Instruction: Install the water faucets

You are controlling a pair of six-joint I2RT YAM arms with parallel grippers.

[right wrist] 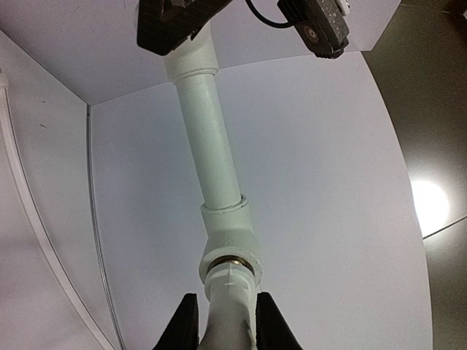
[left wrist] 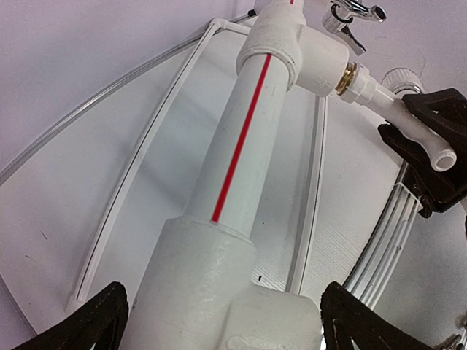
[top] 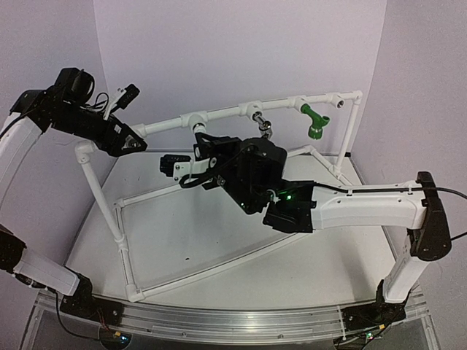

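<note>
**Three taps on the far rail, white one pinched by the right gripper**

Two arms stand at the near edge of the table (top: 190, 240), one at the left corner and one at the right. Between and beyond them the frame (top: 106, 198) of white pipe sits on the table. Its flat base reaches almost to the near edge, and its uprights carry a rail (top: 222, 114) along the far side.

The right arm stretches from the near right corner across the base to a spot on the rail left of centre. The right gripper (right wrist: 227, 300) is pressed together on the white tap (left wrist: 419, 135), one finger on each side of its body. The tap sits in the brass-ringed mouth of a tee (right wrist: 230, 244) on the rail and sticks out toward the near side. How deep it is threaded cannot be told.

The left arm arches high from the near left corner and ends at the frame's far left corner. The left gripper (top: 130, 140) is spread wide, its fingers (left wrist: 91, 321) standing either side of the corner fitting where the rail meets the left upright. Whether the pads touch the fitting cannot be told. A red stripe (left wrist: 244, 124) runs along the rail pipe from that fitting to the tee.

Further right, the chrome tap (top: 264, 129) hangs from the rail near its centre. The green tap (top: 314, 122) hangs near the far right corner, well apart from both grippers.
</note>
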